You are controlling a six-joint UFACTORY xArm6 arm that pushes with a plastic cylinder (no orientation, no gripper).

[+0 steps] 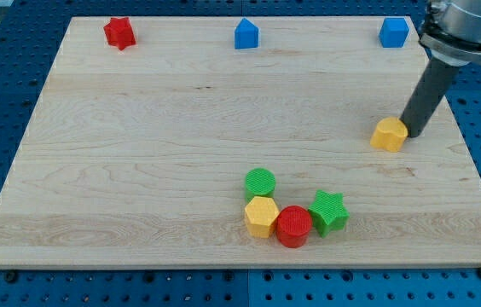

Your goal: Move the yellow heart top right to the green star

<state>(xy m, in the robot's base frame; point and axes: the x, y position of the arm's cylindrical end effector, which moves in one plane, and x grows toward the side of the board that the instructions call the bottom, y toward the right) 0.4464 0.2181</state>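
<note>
Contact looks made or nearly made: my tip (pixel 412 134) stands at the right side of the yellow heart (pixel 390 134), just beside or touching it, I cannot tell which. This tool is a plain rod with nothing to open or close, so it holds nothing; it can only shove.

The yellow heart sits near the counter's (pixel 138 153) right edge, well above and to the right of the green star (pixel 329 211). Standing on the heart's right side makes sense, I judge, for a push toward the view's left and bottom, bringing the heart in close to the star's upper right.

The star is the right-hand end of a tight cluster: red cylinder (pixel 293 226) touching it on the left, yellow hexagon (pixel 261 215) beyond that, green cylinder (pixel 260 182) above the hexagon. Bare wood lies between heart and star, so the path is open. The risk, as I see it, is overshoot knocking the cluster.

Little room remains right of the heart before the edge. Along the top edge, well apart from all this, sit a red star (pixel 119 32), a blue house-shaped block (pixel 246 34) and a blue cube (pixel 393 32).
</note>
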